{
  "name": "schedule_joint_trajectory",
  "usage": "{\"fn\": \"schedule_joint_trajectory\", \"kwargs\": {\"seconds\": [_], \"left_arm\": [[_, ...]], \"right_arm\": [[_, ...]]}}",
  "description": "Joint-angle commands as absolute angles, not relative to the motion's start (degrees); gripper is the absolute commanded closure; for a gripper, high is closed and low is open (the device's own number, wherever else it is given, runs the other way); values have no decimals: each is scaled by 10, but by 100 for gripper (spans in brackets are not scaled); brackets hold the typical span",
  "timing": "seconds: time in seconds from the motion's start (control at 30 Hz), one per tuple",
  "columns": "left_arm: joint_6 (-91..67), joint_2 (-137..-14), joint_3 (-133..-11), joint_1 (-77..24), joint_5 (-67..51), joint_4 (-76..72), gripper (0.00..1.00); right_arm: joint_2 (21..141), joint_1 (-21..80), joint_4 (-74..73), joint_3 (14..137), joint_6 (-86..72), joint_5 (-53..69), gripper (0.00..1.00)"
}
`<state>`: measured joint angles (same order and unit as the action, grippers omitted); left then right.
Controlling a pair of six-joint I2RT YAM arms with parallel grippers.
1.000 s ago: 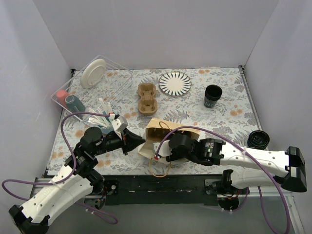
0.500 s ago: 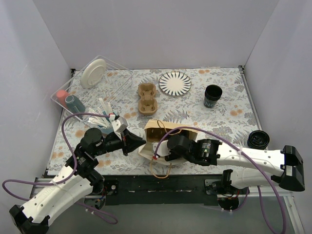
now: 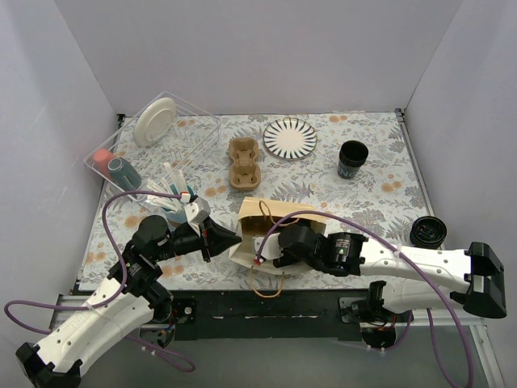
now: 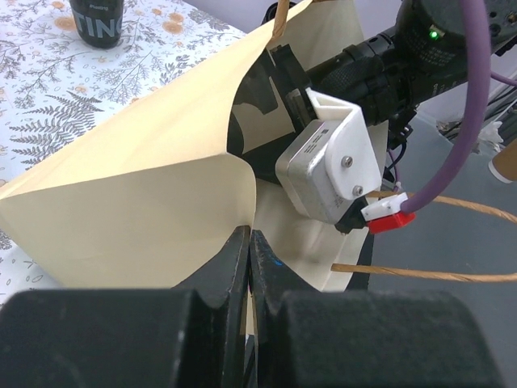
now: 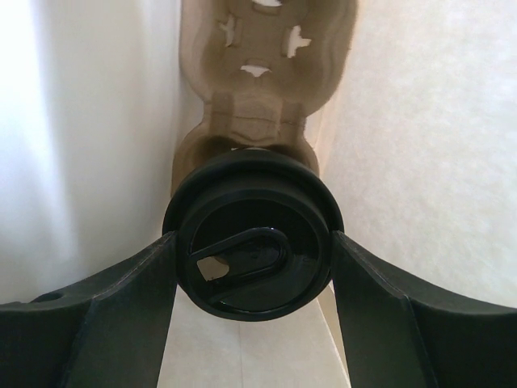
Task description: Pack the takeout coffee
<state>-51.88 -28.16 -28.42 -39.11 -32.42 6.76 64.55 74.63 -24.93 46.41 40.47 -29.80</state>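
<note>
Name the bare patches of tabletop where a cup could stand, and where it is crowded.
Bare: between the bag, the back cup and the right-edge cup; also the back right corner. Crowded: left, around the bin and carrier.

Overhead camera looks down; both wrist cameras crowd the bag (image 4: 145, 186), right one seemingly inside

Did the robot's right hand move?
Barely. The right gripper, clamped on a black-lidded dark cup, has shifted only slightly inside the tan paper bag.
</note>
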Motion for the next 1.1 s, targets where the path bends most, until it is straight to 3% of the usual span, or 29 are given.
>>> {"fn": "schedule_joint_trajectory", "kwargs": {"seconds": [0.0, 0.57, 1.07], "left_arm": [[-513, -280, -282, -392, -340, 55, 100], [-515, -261, -277, -392, -337, 77, 100], [-473, -271, -279, -392, -344, 100, 100]], "right_arm": [[622, 744, -209, 492, 407, -283, 69], [654, 744, -157, 447, 367, -284, 69], [586, 744, -226, 448, 400, -282, 69]]}}
